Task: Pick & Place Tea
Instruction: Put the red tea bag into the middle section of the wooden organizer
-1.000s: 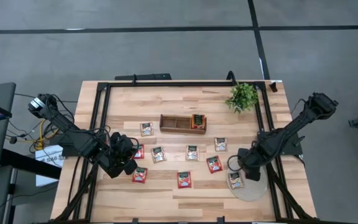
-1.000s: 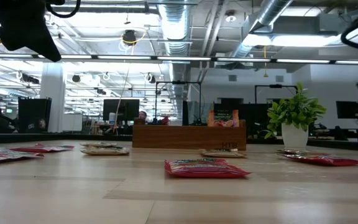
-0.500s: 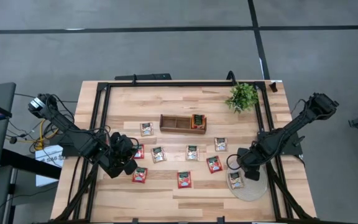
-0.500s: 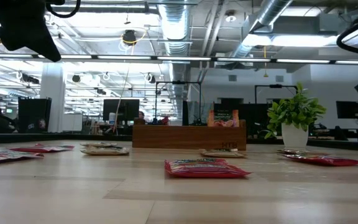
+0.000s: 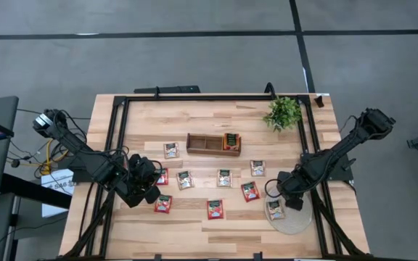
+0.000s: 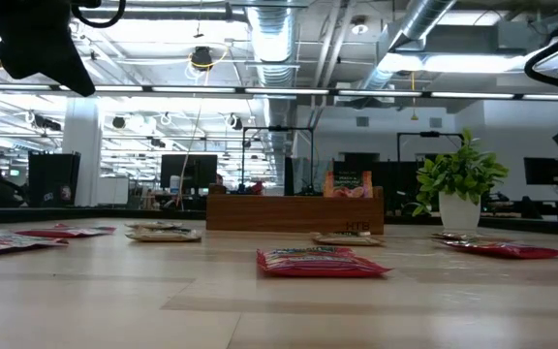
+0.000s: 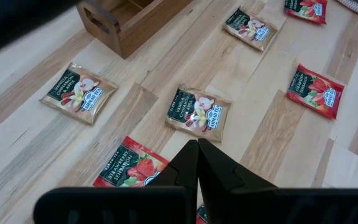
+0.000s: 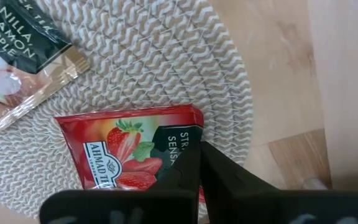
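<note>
Eleven tea sachets (image 5: 250,191) were counted, give or take: five red ones (image 5: 215,209), five beige ones (image 5: 224,177), and one more (image 5: 231,141) stood up in the wooden box (image 5: 203,144). One box, one woven mat (image 5: 292,223), one potted plant (image 5: 283,112) and two robot arms (image 5: 85,156) were spotted too.

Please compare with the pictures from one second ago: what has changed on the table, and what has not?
The right gripper closed its fingers above the red sachet on the round mat; whether it pinches the sachet I cannot tell. Its arm barely shifted. The left gripper stays shut over the table's left side, and the other sachets, wooden box and plant lie as before.
</note>
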